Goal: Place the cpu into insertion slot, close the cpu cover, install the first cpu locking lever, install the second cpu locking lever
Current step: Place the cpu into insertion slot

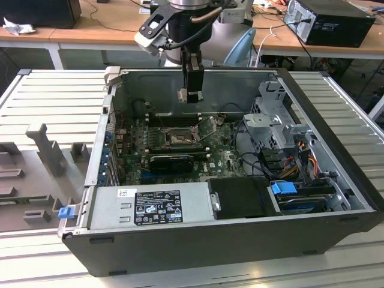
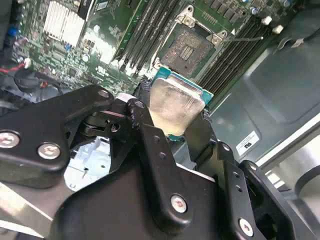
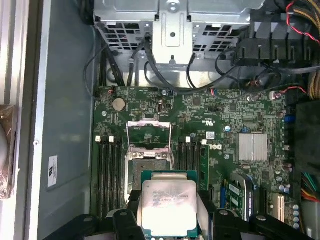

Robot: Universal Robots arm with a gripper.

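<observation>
My gripper [image 1: 189, 95] hangs above the far part of the open computer case, shut on the cpu [image 1: 183, 95]. In both wrist views the cpu [image 2: 175, 102] [image 3: 167, 204] is a silvery square chip with a green edge, clamped between two black fingers [image 2: 145, 122]. The insertion slot [image 1: 178, 137] [image 2: 192, 45] [image 3: 142, 167] lies uncovered on the green board below the chip, which is well apart from it. In the first wrist view the cpu cover [image 3: 149, 125] stands swung open at the slot's far side. Thin wire levers [image 2: 250, 37] stick out beside the socket.
Memory slots [image 3: 107, 170] flank the socket on both sides. A long black card [image 1: 171, 161] lies nearer the power supply [image 1: 150, 207]. A metal drive cage [image 1: 273, 123] with cables [image 1: 297, 159] fills the exterior view's right. A finned heatsink [image 3: 252, 146] sits on the board.
</observation>
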